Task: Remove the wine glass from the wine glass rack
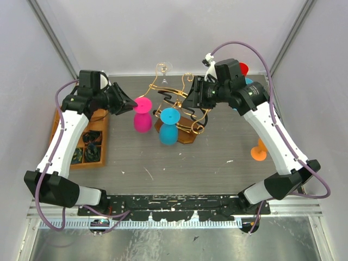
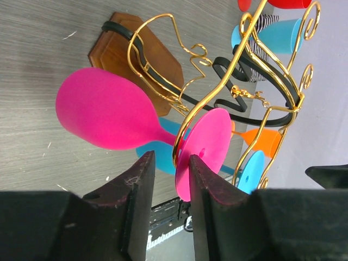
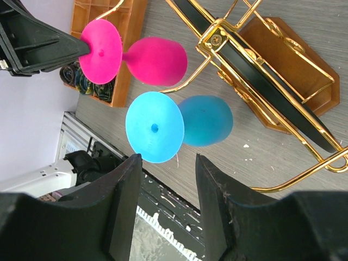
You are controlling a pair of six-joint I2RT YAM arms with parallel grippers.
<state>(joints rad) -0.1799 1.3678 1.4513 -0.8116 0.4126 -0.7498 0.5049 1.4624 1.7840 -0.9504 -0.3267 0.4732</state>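
The wine glass rack (image 1: 187,115) of gold wire on a brown wooden base (image 2: 117,51) stands mid-table. A pink wine glass (image 1: 142,120) hangs bowl-down from its left arm, with a blue wine glass (image 1: 169,130) beside it. My left gripper (image 1: 132,105) is at the pink foot (image 2: 213,138). Its fingers (image 2: 142,198) straddle the foot's rim and the gold wire; the rim lies against the right finger, and a gap shows to the left one. My right gripper (image 3: 167,159) hovers open above the blue foot (image 3: 155,128), with nothing between its fingers.
An orange compartment tray (image 1: 89,142) lies at the left under my left arm. An orange glass (image 1: 259,152) stands on the table at the right. A clear glass (image 1: 163,68) hangs at the rack's far side. Red and teal glasses (image 1: 243,69) sit behind my right wrist.
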